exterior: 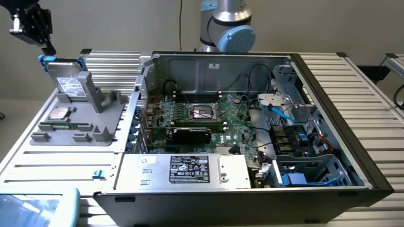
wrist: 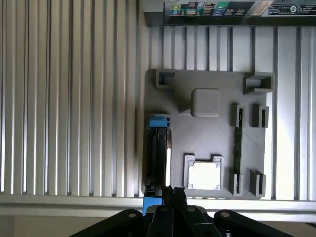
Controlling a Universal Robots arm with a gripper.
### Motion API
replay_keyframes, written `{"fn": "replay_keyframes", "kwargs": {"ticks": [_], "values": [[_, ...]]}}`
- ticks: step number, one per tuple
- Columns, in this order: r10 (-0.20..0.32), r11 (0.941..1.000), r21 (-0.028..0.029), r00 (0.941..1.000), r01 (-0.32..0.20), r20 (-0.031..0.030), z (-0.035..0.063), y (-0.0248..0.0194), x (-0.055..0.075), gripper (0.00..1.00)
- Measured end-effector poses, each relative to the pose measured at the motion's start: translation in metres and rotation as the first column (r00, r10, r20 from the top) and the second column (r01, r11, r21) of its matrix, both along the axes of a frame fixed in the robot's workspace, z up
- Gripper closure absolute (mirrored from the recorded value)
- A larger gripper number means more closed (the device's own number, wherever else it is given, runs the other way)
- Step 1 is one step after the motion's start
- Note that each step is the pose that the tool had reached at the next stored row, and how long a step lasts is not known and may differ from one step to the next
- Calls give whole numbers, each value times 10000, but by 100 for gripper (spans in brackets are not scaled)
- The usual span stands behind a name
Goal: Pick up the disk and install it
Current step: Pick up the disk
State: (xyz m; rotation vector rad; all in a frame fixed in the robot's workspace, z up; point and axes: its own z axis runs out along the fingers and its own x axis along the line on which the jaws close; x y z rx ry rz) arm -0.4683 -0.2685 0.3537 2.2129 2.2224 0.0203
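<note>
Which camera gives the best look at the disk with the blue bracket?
The exterior view: the disk stands upright with its white label facing the camera. The wrist view sees the disk edge-on, label hidden.

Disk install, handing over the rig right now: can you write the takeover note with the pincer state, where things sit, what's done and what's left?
Pincer: shut, holding nothing, close above the disk's upper end. I cannot tell whether it touches.
Disk: stands on edge in the grey holder, leaning against its post. The holder is on the slatted table, to the exterior view's left of the open computer case.
Done: the pincer is brought over the disk, nothing more.
Left: the disk is not picked up and not installed in the case.
</note>
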Motion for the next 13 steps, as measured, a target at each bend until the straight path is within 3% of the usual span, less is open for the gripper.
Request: {"fn": "replay_keyframes", "kwargs": {"ticks": [6, 8, 12, 13], "values": [[-10, 10000, -18, 10000, 10, -1, -25, 67, -43, 89], [-12, 10000, -57, 10000, 12, -1, -36, 78, -64, 89], [-19, 9998, -188, 10000, 19, 0, -53, 94, -95, 89], [-20, 9998, -195, 10000, 20, 0, -55, 101, -97, 89]]}}
